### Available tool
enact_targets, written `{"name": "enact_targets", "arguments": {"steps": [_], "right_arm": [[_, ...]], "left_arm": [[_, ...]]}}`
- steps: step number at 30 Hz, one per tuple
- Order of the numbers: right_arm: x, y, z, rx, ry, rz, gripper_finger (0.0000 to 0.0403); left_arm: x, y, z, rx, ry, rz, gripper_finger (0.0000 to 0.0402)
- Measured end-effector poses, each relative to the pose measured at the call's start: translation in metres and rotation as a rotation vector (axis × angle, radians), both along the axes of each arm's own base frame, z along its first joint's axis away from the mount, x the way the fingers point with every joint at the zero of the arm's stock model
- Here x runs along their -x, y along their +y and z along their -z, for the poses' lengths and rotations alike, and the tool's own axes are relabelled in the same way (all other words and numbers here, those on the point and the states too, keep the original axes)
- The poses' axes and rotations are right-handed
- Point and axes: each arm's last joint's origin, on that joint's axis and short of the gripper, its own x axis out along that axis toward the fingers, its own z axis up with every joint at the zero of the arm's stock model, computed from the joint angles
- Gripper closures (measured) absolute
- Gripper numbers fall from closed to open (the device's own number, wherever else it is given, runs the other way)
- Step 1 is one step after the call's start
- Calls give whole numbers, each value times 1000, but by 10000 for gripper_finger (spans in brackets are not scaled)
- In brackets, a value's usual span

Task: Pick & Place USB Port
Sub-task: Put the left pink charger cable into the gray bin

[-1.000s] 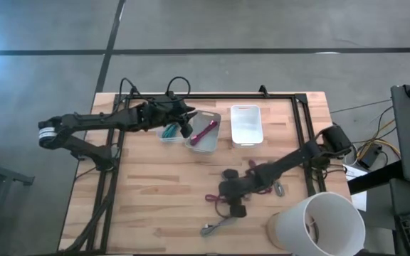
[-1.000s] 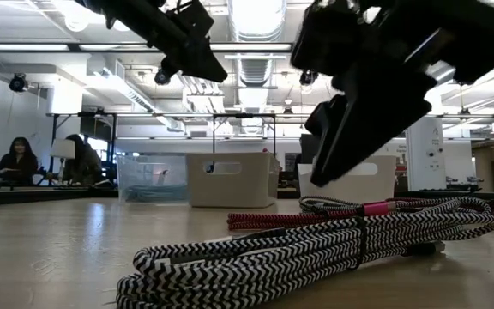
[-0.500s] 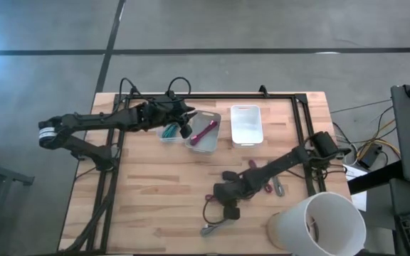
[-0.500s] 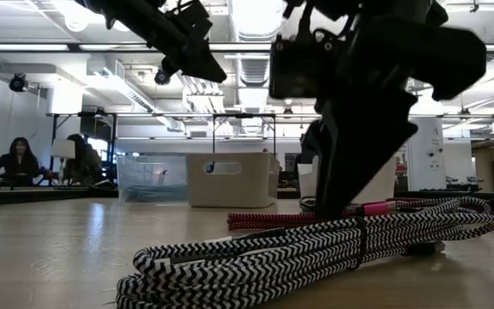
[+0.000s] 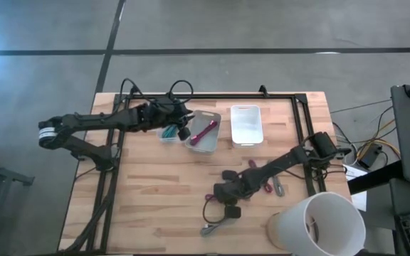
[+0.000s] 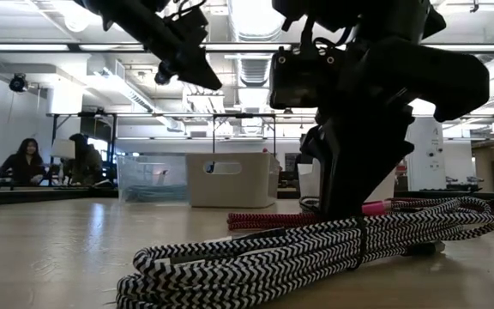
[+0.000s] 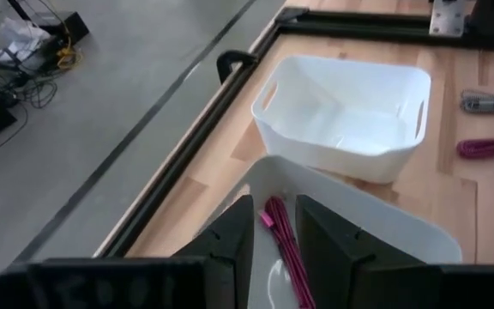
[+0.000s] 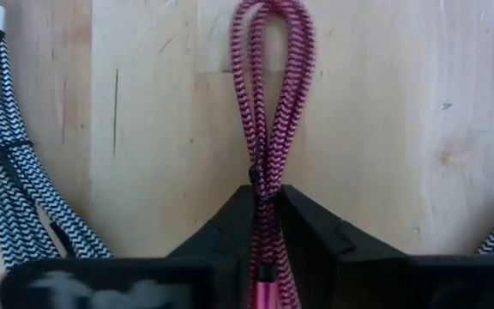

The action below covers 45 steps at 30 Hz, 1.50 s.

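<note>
My right gripper (image 8: 267, 225) pinches the pink cable (image 8: 268, 103), its length running to twelve o'clock; left gripper (image 7: 270, 227), empty, hangs over the bin (image 7: 418, 236).

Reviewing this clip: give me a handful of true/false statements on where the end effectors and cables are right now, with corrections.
1. The right end effector is closed on the coiled pink-and-black braided cable. True.
2. The left end effector hovers over a white plastic bin holding a magenta cable. True.
3. The far white rectangular bin in the left wrist view holds two cables. False; it is empty.
4. The black-and-white braided cable hangs in the air. False; it lies on the wooden table.
</note>
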Motion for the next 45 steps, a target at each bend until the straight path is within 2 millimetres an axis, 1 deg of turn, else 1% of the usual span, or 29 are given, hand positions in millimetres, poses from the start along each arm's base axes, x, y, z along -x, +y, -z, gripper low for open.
{"name": "enact_targets", "arguments": {"steps": [3, 4, 9, 12, 14, 17, 19, 23, 27, 31, 35, 39, 43, 45], "right_arm": [[0, -2, -3, -5, -6, 5, 381], [-1, -2, -6, -11, -7, 4, 385], [-12, -4, -24, -41, -56, 46, 384], [-14, -7, -33, -17, -28, 47, 384], [-15, -11, -38, -6, -5, 51, 384], [-17, -20, -51, 1, -5, 66, 384], [-18, -28, -63, 16, -38, 87, 384], [-18, -48, -83, 76, -109, 167, 385], [-15, -75, -106, 159, -190, 277, 385], [-13, -102, -118, 200, -230, 372, 385], [-15, -129, -123, 195, -254, 459, 383], [-21, -160, -121, 194, -291, 547, 380], [-32, -188, -120, 171, -399, 640, 379], [-38, -200, -120, 141, -465, 695, 379]], "left_arm": [[1, 0, 5, 8, 26, 0, 309], [2, 0, 7, 9, 31, 0, 309], [2, 0, 8, 9, 34, 0, 309], [2, -1, 7, -4, 40, 7, 309], [3, -1, 6, -13, 39, 12, 309], [4, -1, 5, -15, 35, 12, 309], [4, -1, 5, -13, 36, 12, 309], [4, -1, 6, -5, 46, 9, 309], [4, -2, 5, -6, 42, 10, 309], [5, -2, 4, -4, 40, 9, 309], [10, -3, -2, -12, 17, 5, 309], [19, -5, -13, -41, -23, -30, 309], [29, -6, -23, -58, -61, -48, 309], [31, -7, -25, -59, -64, -47, 310]]}}
